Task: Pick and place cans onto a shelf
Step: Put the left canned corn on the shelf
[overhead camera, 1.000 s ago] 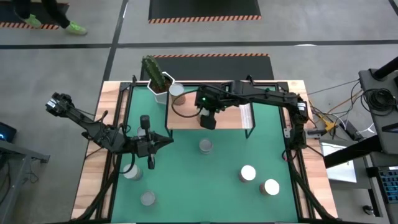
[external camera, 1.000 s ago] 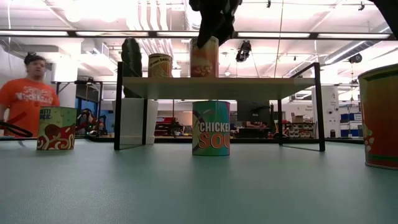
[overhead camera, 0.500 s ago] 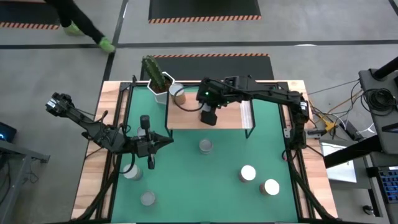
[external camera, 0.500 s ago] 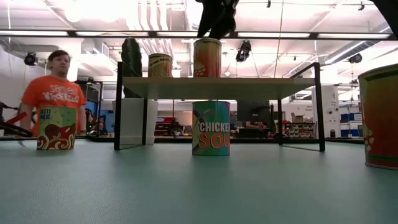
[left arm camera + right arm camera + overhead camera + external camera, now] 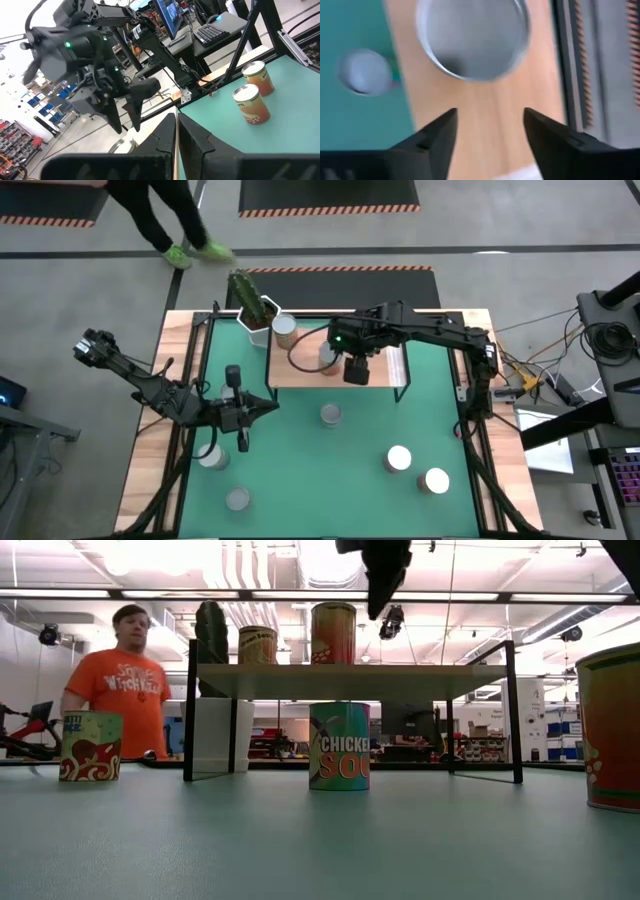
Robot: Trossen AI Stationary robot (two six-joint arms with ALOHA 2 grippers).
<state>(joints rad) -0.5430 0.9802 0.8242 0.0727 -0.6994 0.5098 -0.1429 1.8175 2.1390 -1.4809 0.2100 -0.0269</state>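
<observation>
Two cans (image 5: 285, 328) (image 5: 327, 352) on shelf (image 5: 375, 375), centre top; six on green mat (image 5: 300, 470). Right gripper (image 5: 489, 132) apart, empty; left gripper (image 5: 176, 131) together.

Both arms are dark, slim, jointed tubes with black cables running along them. The right arm's wrist block (image 5: 352, 340), upper centre of the high view, shows a small green light; its two fingers (image 5: 432, 142) are black, tapering wedges with smooth matte faces.
</observation>
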